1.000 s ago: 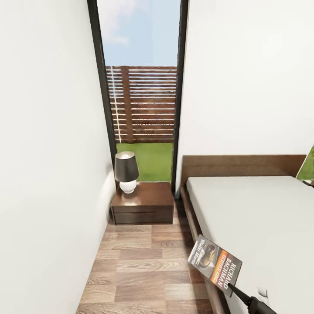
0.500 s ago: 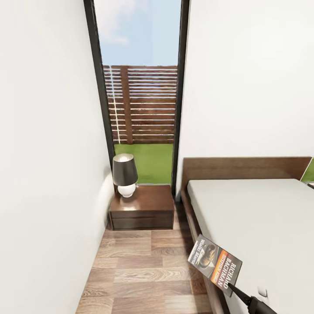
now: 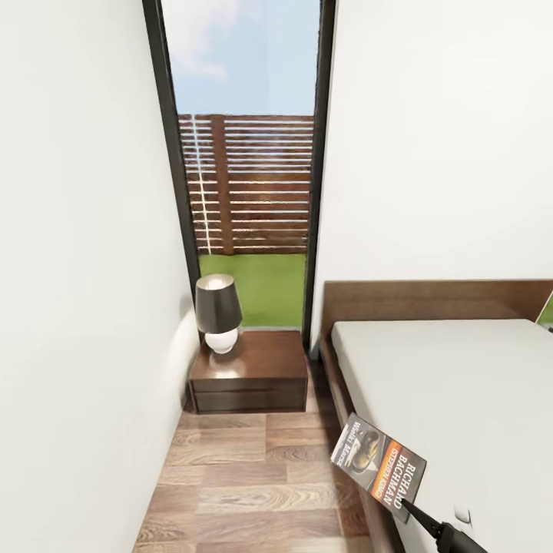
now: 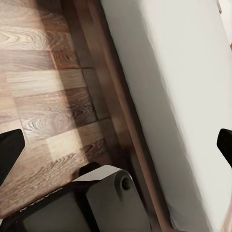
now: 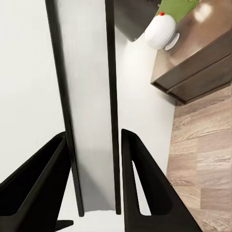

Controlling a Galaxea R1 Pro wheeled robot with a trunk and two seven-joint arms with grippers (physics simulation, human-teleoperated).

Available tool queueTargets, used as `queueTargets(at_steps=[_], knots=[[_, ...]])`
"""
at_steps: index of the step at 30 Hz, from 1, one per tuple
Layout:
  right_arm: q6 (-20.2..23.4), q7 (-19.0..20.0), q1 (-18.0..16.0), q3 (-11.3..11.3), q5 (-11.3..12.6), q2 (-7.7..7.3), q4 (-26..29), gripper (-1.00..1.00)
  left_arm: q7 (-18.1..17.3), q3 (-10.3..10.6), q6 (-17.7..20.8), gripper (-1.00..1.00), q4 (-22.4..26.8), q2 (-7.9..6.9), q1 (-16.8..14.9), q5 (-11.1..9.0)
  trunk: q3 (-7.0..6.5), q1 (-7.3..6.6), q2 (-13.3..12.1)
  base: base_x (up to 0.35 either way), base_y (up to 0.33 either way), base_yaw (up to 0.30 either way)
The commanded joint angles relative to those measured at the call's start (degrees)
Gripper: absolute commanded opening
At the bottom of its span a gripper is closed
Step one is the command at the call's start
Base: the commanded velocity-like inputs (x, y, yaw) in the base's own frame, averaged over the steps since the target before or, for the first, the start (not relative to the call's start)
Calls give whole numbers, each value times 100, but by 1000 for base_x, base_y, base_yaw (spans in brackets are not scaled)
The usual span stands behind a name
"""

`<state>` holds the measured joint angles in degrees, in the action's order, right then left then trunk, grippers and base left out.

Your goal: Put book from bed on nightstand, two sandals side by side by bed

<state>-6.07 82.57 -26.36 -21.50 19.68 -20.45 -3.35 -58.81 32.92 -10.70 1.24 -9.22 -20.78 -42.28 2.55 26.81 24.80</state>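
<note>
Book (image 3: 379, 467), pinched edge-on between the closed fingers of the right gripper (image 5: 94, 179), rides at 5 o'clock above the bed (image 3: 461, 384) edge. Nightstand (image 3: 253, 372) with lamp (image 3: 217, 311), at 11 o'clock from it, has drawn slightly nearer: the base is approaching for placement. Left gripper (image 4: 116, 150) spread, empty.

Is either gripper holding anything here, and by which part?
The right gripper holds the book, pinched across its thickness at its lower edge. The left gripper stands open, holding nothing.
</note>
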Motion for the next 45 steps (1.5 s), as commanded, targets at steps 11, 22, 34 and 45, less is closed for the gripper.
queueTargets(at_steps=[11, 22, 34, 45], knots=[[-61, 13, -16, 6, 27, -3, -25, -100, -8, 48, -37, 100, -1, -1, -5, -34, 13, 7, 12, 332, 0, 0], [-61, 13, -13, 6, 27, -3, -25, -100, -8, 48, -37, 100, -1, -1, -5, -34, 13, 7, 12, 333, 0, 0], [-53, 32, -15, 15, -210, -3, 25, -100, -8, 48, -37, 100, -1, -1, -4, -34, 13, 7, 12, 332, 0, 0], [-61, 83, -15, 14, -964, -3, 70, -100, -8, 48, -37, 100, -1, -1, -5, -34, 13, 7, 12, 317, 0, 0]])
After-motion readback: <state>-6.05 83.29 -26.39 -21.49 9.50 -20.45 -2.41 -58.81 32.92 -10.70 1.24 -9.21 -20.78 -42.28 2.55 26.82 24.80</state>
